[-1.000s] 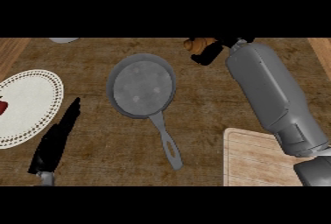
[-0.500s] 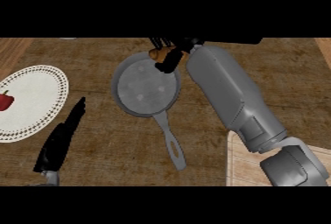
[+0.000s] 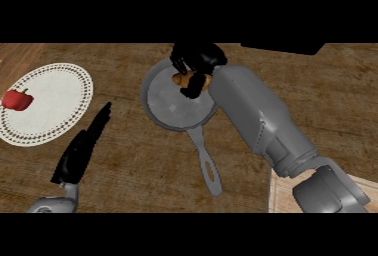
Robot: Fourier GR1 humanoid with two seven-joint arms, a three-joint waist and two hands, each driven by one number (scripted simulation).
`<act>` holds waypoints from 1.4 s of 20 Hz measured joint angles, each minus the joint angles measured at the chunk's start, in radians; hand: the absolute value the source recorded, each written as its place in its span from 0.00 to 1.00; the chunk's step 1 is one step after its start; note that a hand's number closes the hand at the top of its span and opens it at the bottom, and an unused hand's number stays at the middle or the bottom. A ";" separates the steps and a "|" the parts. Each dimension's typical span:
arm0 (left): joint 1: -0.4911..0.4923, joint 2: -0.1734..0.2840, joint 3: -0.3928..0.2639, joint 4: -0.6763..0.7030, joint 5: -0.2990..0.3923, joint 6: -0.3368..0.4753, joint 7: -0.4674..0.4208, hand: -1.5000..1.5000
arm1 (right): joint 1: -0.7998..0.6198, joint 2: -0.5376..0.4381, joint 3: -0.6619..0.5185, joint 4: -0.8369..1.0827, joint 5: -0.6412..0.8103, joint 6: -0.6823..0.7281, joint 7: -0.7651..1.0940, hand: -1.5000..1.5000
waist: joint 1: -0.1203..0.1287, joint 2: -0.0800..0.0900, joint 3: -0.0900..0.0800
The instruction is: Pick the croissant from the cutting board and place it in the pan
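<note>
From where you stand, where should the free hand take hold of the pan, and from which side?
Probably the pan is best gripped by its long handle, which points toward the robot and ends clear of the bowl. The left hand could come from the left side, since the right hand, holding the croissant, hangs over the bowl.

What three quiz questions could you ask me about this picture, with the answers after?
1. True or false: the right hand has its fingers curled round the croissant.
2. Where is the croissant now? A) lying on the cutting board B) held over the far part of the pan C) on the plate
3. Fill the gap: the red thing sits on the ____.

Key
1. True.
2. B. The hand holds it above the pan's far rim; whether it touches the pan cannot be told.
3. Plate. The left hand lies open beside it, on the counter.
</note>
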 measured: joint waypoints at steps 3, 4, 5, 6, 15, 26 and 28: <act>-0.007 0.000 -0.009 0.001 0.001 -0.011 -0.005 0.50 | 0.027 0.001 -0.004 0.029 -0.051 0.062 0.018 0.00 | 0.025 0.006 0.000; -0.011 0.001 -0.012 0.002 -0.001 -0.015 -0.004 0.50 | 0.038 0.001 -0.014 0.037 -0.078 0.086 0.033 0.00 | 0.033 0.007 0.000; -0.018 0.000 -0.013 0.007 0.000 -0.016 -0.006 0.50 | 0.049 0.002 -0.020 0.048 -0.100 0.106 0.049 0.00 | 0.041 0.009 0.000; -0.029 0.000 -0.010 0.012 0.000 -0.015 -0.001 0.50 | 0.054 0.002 -0.028 0.056 -0.121 0.130 0.062 0.00 | 0.043 0.011 0.000; -0.047 -0.010 -0.021 0.036 -0.002 -0.024 -0.007 0.50 | 0.088 0.002 -0.148 0.030 -0.350 0.121 0.034 0.00 | 0.062 0.011 0.003; -0.019 -0.010 0.002 0.030 -0.008 0.005 -0.009 0.50 | 0.045 -0.006 -0.313 0.051 -0.561 -0.099 0.034 0.00 | 0.001 0.004 0.003; -0.009 -0.009 0.013 0.026 -0.004 0.010 -0.012 0.50 | 0.048 -0.018 -0.338 0.059 -0.579 -0.107 0.015 0.00 | -0.017 0.004 0.003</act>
